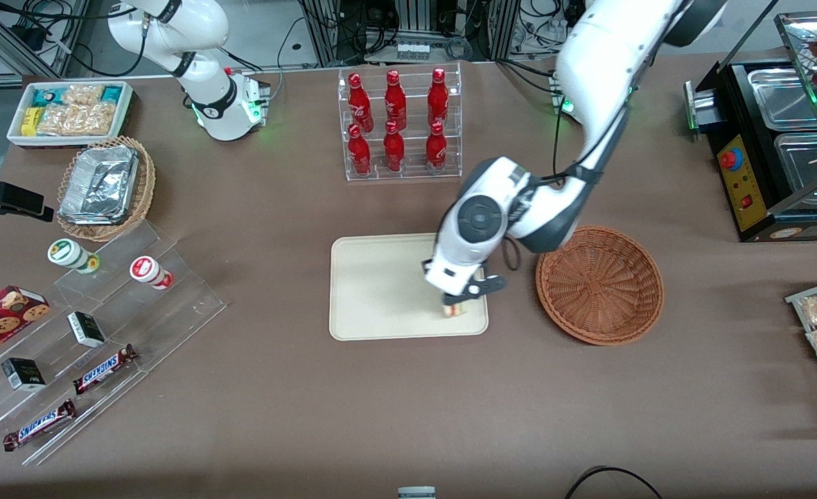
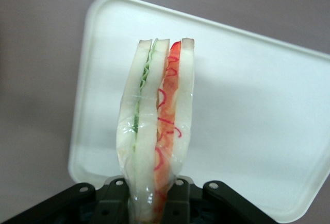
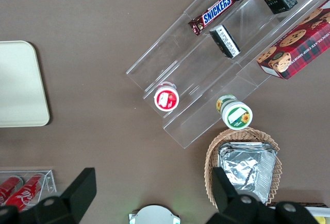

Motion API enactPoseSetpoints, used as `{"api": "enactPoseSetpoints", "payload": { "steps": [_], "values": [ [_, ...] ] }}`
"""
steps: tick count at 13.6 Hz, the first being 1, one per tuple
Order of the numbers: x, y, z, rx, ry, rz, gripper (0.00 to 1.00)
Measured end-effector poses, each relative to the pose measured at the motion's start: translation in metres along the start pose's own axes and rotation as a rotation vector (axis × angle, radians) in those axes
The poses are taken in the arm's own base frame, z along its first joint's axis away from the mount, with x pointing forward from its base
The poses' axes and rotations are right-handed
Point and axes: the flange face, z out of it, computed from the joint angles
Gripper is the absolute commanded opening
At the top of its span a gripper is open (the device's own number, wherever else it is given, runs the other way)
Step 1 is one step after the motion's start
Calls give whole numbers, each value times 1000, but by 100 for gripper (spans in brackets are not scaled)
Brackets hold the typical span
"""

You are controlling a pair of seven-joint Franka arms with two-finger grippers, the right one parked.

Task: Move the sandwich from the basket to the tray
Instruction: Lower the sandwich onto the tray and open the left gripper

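Gripper: my left-arm gripper [image 1: 461,299] hangs over the tray's corner nearest the basket and the front camera, jaws narrowed onto the sandwich.
Sandwich: the sandwich [image 2: 157,126] sits pinched between the fingers [image 2: 114,203], wedge extending away from the wrist, over the tray [image 2: 247,110]. From the front I see only its lower end [image 1: 452,310] poking out under the hand.
Contact with tray: I cannot tell whether it touches the tray surface or hangs just above it.
Basket: the basket [image 1: 599,284] lies just beside the tray, toward the working arm's end, with nothing in it.
Handling: I judge it light and soft; white bread, thin filling, clear film wrap that looks slippery. A hard squeeze would crush the layers, a loose one could let it slide out.
Hold: the grip is at the narrow end across the bread faces, which seems the sound place to me.
Wrist view gives: layer detail, pale green on one side, red on the other, and the film.
Front view gives: placement over the tray [image 1: 380,291] relative to the basket, which the wrist never shows.
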Motion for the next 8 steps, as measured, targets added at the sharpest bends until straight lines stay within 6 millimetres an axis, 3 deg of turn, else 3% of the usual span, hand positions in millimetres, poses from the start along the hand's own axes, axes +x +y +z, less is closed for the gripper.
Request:
{"api": "enactPoseSetpoints", "payload": {
  "steps": [4, 8],
  "values": [
    [-27, 50, 37, 6, 6, 71, 0],
    [-34, 72, 55, 47, -10, 67, 0]
  ]
}}
